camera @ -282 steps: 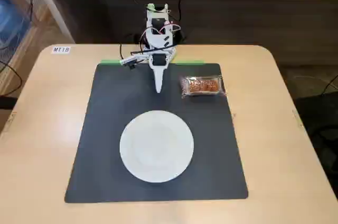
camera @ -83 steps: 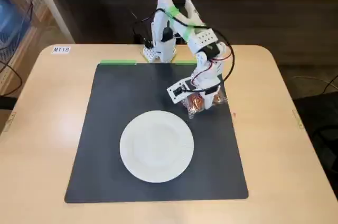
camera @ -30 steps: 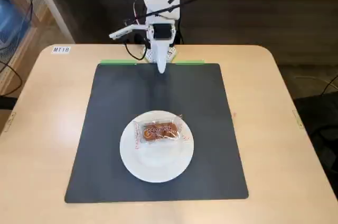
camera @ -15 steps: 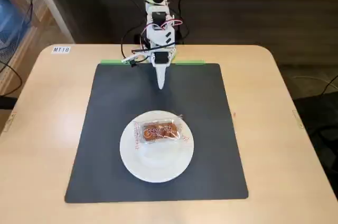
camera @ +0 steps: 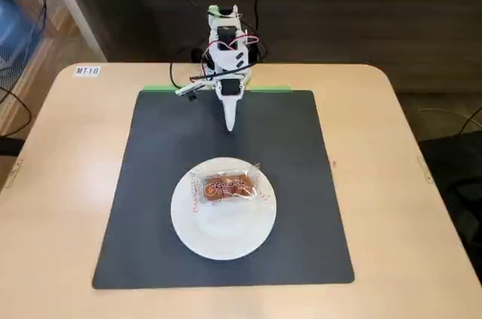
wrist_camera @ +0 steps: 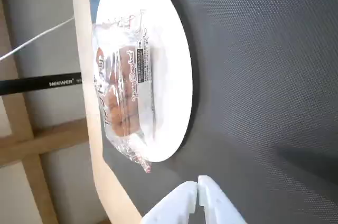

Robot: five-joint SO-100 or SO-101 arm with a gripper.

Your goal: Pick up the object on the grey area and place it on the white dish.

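The wrapped snack [camera: 228,186], orange-brown in a clear crinkly wrapper, lies on the round white plate [camera: 226,233] near the middle of the dark grey mat [camera: 294,183]. In the wrist view the snack [wrist_camera: 122,92] lies across the plate [wrist_camera: 169,65], which sits on the mat [wrist_camera: 264,76]. My gripper [camera: 230,126] is at the back of the mat, pointing down, well behind the plate. Its white fingertips [wrist_camera: 199,184] are pressed together and hold nothing.
The light wooden tabletop [camera: 68,183] surrounds the mat. Green tape [camera: 158,88] marks the mat's back edge. A label [camera: 86,71] is at the table's back left. Cables [camera: 181,63] run behind the arm's base.
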